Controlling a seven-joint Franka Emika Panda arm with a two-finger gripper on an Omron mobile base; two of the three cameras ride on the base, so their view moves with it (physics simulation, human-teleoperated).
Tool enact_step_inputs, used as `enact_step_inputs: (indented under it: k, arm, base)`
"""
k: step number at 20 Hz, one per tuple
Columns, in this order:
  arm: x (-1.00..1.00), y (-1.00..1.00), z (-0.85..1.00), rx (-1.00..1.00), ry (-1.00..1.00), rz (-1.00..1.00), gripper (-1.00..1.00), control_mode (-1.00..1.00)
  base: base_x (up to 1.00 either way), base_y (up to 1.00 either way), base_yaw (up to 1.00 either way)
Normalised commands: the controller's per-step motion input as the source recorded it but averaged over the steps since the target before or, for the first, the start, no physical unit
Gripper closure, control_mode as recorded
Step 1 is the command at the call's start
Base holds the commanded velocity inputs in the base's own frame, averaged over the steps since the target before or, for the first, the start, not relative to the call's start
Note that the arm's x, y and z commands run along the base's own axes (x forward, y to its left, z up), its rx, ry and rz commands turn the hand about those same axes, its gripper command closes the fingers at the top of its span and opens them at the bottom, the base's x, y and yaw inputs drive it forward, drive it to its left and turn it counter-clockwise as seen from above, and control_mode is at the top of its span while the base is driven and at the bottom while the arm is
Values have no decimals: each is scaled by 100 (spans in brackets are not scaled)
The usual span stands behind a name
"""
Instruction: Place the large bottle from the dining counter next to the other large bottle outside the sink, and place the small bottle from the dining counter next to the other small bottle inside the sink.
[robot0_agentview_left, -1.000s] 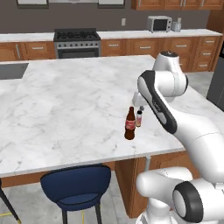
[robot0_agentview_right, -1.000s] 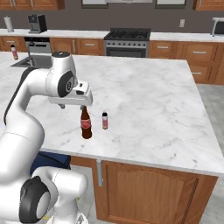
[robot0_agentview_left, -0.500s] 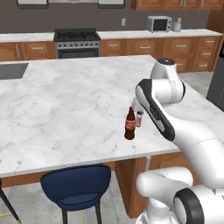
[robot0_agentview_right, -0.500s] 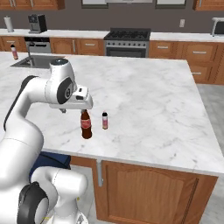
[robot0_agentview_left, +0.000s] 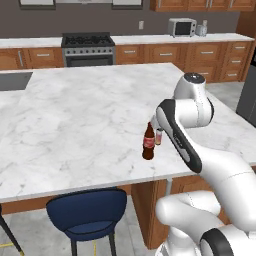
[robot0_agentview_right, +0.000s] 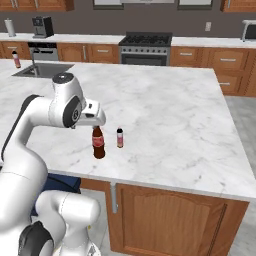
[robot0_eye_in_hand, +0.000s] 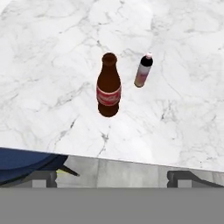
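Fingers (robot0_eye_in_hand: 113, 175) spread wide short of the glossy brown glass bottle (robot0_eye_in_hand: 108, 85) upright on veined marble counter (robot0_eye_in_hand: 52, 65)

I see the large bottle (robot0_eye_in_hand: 108, 91), brown glass, red label, upright near the worktop (robot0_agentview_right: 165, 107) edge, the small bottle (robot0_eye_in_hand: 143, 71) upright just beside it, apart.

Over the last second the white arm's wrist and gripper (robot0_agentview_right: 98, 121) have dropped and drawn in, and now sit just short of the tall dark-brown glass bottle with the red label (robot0_agentview_right: 98, 143).
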Motion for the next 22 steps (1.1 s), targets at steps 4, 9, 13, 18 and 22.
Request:
enact_step_inputs:
  k: [4, 9, 13, 18, 22]
  arm:
    - [0, 0, -1, 0, -11, 0, -100, -100]
    - [2, 0, -17, 0, 0, 0, -100, -100]
    - [4, 0, -26, 1, 0, 0, -100, -100]
    - [3, 0, -19, 2, 0, 0, -100, -100]
    - [4, 3, -12, 0, 0, 0, -100, -100]
  base:
    - [0, 0, 0]
    - [0, 0, 0]
    - [0, 0, 0]
    - [0, 0, 0]
    - [0, 0, 0]
